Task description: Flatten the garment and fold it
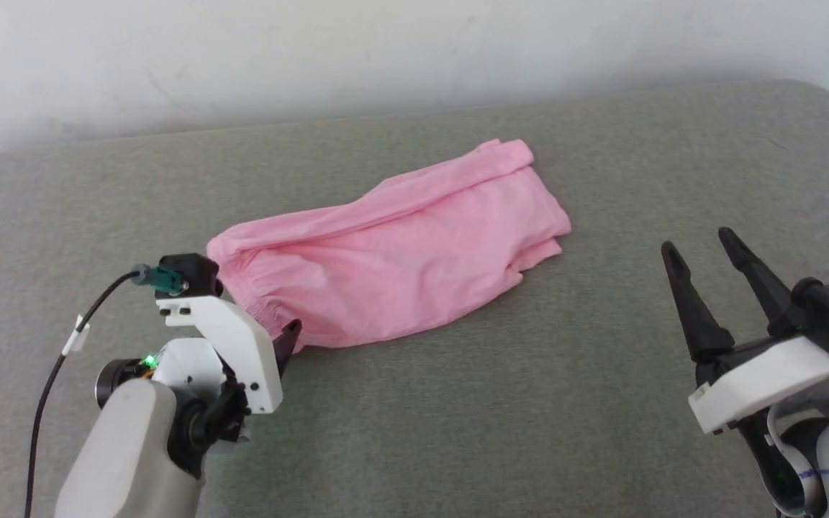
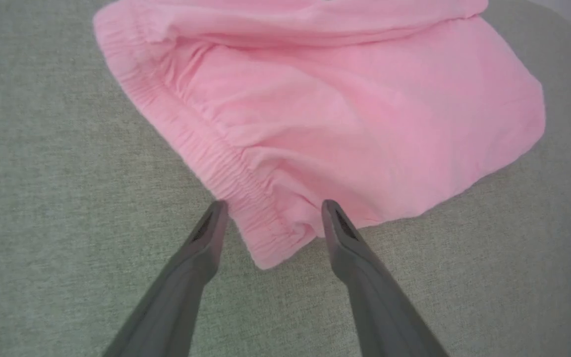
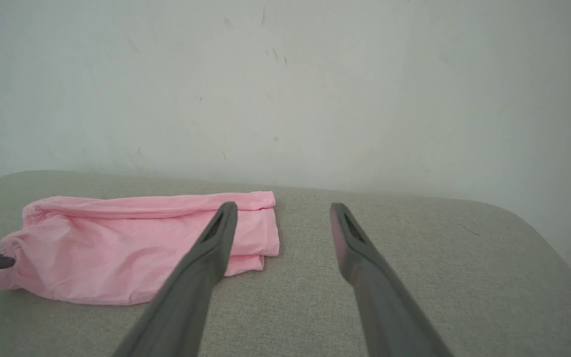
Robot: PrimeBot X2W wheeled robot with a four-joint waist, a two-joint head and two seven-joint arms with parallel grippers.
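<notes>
In the head view the pink garment (image 1: 393, 252) lies as a soft, wrinkled oblong mid-way across a grey woven cushion (image 1: 458, 410). Its gathered end is at the left gripper (image 1: 281, 344), and the right gripper (image 1: 696, 241) hangs well apart at the near right, tapered dark fingers spread. The left wrist view shows those jaws wide, with the ribbed elastic waistband (image 2: 206, 148) corner lying between the tips, not pinched. The right wrist view shows matte fingers parted over bare cushion, with the garment's stacked hems to the left.

Plain indoor room: grey upholstered surface (image 1: 414, 432) against scuffed white wall (image 3: 285, 74).
</notes>
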